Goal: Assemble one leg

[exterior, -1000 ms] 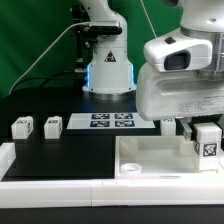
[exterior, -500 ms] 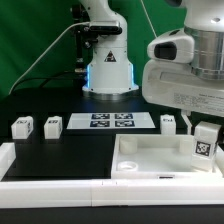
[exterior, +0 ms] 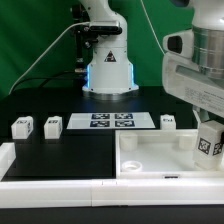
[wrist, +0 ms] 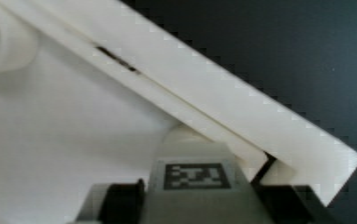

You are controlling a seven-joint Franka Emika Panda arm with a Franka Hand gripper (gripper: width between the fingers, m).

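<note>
1. The pincer [exterior: 207, 128] had shifted toward the exterior view's right.
2. It clasped the leg [exterior: 208, 142] upright over the tabletop [exterior: 150, 157] corner.
3. Three legs [exterior: 22, 127] lay on the bench [exterior: 70, 155].

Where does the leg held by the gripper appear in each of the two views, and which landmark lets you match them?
Exterior view: the leg is at the exterior view's right edge, below the gripper, over the tabletop's corner.
Wrist view: the leg shows between the two fingers, marker facing the camera.
Shared landmark: the tabletop's raised rim, which runs beside the leg in both.
</note>
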